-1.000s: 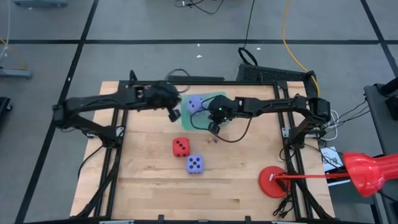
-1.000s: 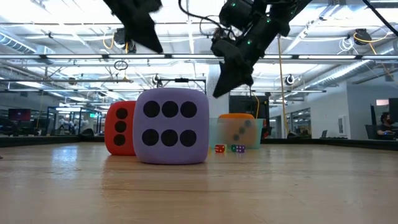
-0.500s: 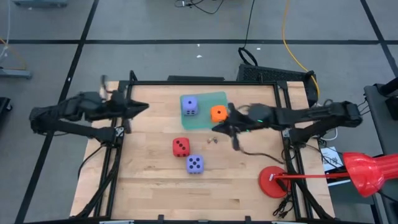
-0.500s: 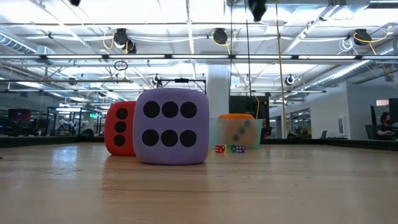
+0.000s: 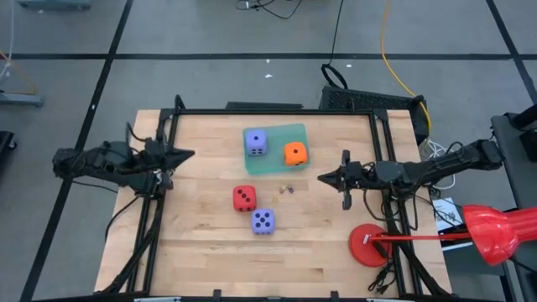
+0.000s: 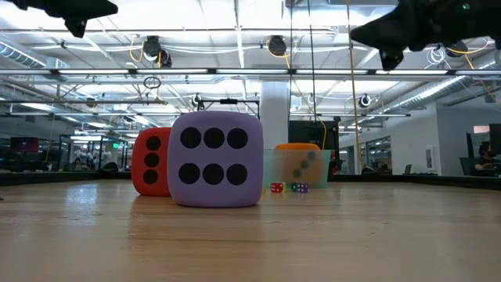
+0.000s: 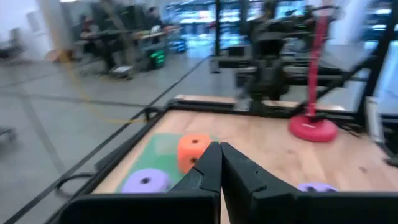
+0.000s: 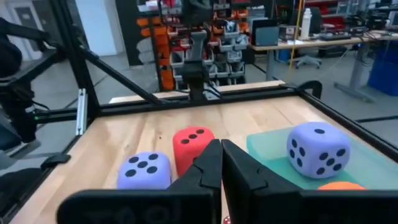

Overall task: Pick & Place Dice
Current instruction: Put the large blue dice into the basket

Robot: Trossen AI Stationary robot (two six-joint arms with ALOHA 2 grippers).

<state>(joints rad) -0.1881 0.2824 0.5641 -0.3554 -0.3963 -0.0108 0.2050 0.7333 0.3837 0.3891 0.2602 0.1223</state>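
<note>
Both arms gone from mid-table, pulled back out to the sides since a sec ago. Left gripper (image 5: 186, 153) now at left edge of table in high view, fingers shut tight, holding nothing; left wrist view shows the two dark tips (image 7: 219, 163) pressed together. Right gripper (image 5: 324, 178) now right of centre in high view, just inside the right table edge, also shut & empty; same closed look in right wrist view (image 8: 220, 160). Were both over the green mat (image 5: 289, 131) a sec ago, near top centre of frame. Now nothing above the dice. Orange die (image 5: 294, 153) on the mat's right part, not seen a sec ago w/ right gripper over that spot, which just hid it. One purple-blue die (image 5: 256, 141) on the mat's left part, beside orange, small gap btwn them. Red die (image 5: 244, 197) on bare wood (image 5: 201, 252) below the mat, centre of frame. Other purple-blue die (image 5: 263, 220) just below-right of red, close, maybe touching, can't tell. Low view: that die (image 6: 215, 157) big in front, red (image 6: 153, 160) behind it on left. Few tiny dice (image 5: 287, 188) on wood near mat's lower edge. Looks like 2 placed, 2 left to go. Prob a rest btwn picks; red next, a guess only.
</note>
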